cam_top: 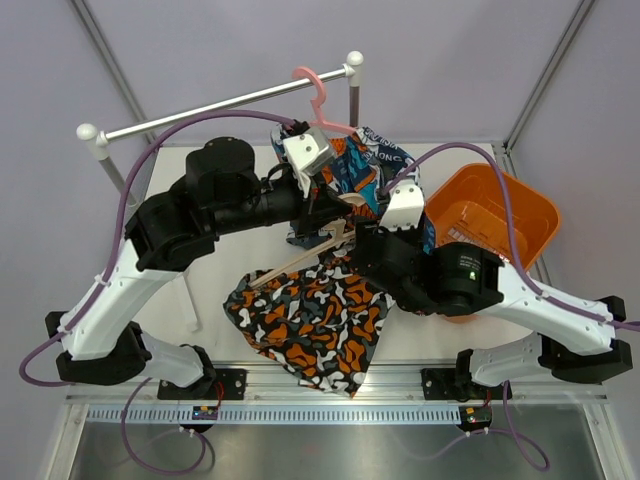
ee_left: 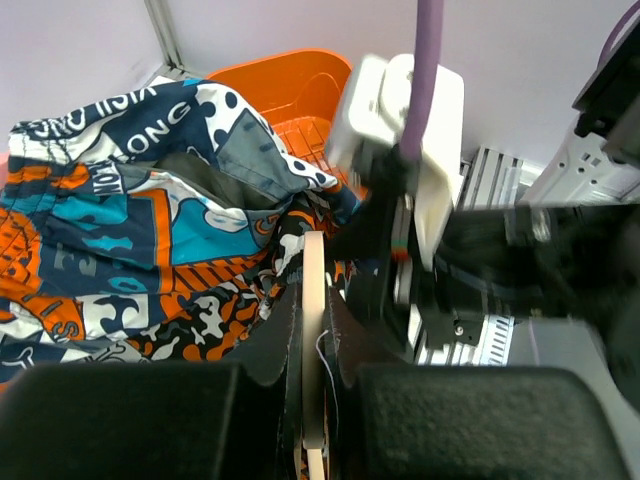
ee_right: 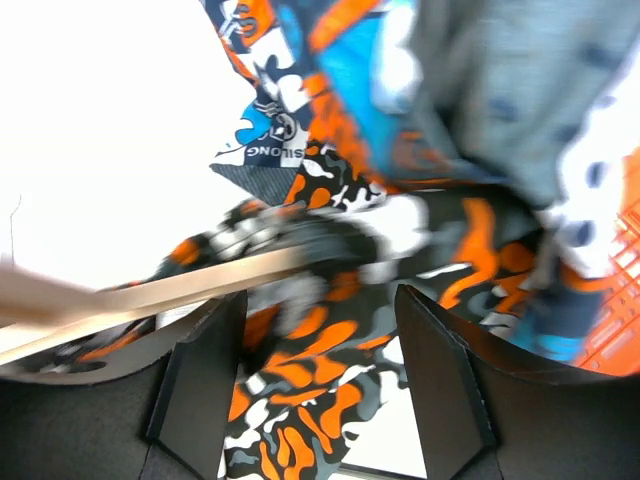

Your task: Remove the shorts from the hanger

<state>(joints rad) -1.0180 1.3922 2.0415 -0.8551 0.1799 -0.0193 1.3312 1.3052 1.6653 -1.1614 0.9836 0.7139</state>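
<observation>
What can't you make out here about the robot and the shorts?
Top view: the tips of the left claw and right claw, and most of the blue print shorts, lie under the left arm and right arm.
Right wrist view: how the wooden hanger joins the camouflage shorts; blur smears it.
Left wrist view: the wooden hanger's lower end, cut by the bottom edge; part of the orange basket, behind the right arm.

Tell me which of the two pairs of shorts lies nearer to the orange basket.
The blue, teal and orange print shorts, bunched right beside the orange basket; the camouflage shorts lie spread out farther from it.
</observation>
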